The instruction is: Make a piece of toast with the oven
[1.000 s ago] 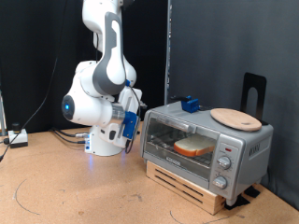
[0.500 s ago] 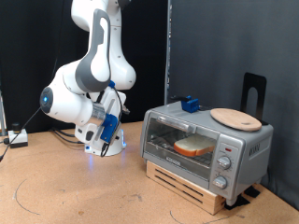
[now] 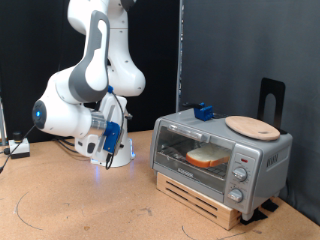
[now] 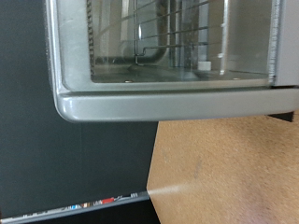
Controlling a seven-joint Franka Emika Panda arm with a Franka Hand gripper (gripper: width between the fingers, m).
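Note:
The silver-grey oven (image 3: 222,158) stands on a wooden slat base at the exterior view's right, with its glass door closed. The piece of toast (image 3: 207,157) lies on the rack inside, seen through the glass. My gripper (image 3: 112,136) hangs at the exterior view's left, well away from the oven, and nothing shows between its fingers. The wrist view shows the oven's silver frame (image 4: 140,101) and the wire rack (image 4: 159,37) behind the glass. My fingers and the toast do not show in the wrist view.
A round light wooden board (image 3: 251,126) and a small blue object (image 3: 204,111) lie on the oven's top. A black stand (image 3: 271,100) rises behind it. The wooden slat base (image 3: 196,194) sits on the brown table (image 3: 90,205). Cables (image 3: 20,148) lie at the far left.
The arm has swung away from the oven towards the exterior view's left, carrying the gripper with it. The oven and the toast have not moved.

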